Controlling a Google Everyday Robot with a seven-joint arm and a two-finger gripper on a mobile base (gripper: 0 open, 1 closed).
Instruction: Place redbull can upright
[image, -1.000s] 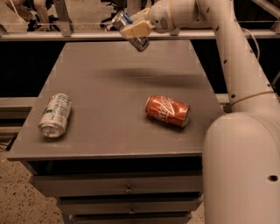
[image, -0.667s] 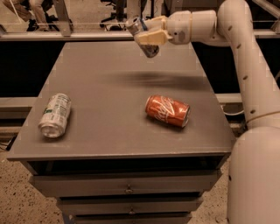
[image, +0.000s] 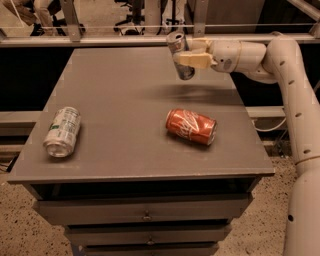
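Redbull can (image: 177, 45), slim silver, near-upright, clamped in jaws abv table (image: 125, 100) far edge.

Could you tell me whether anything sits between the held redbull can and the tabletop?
Nothing visible does. The hand grips the redbull can above the table's far right; the surface under it is bare. The Coca-Cola can lies nearer the front, the white-and-green can front left.
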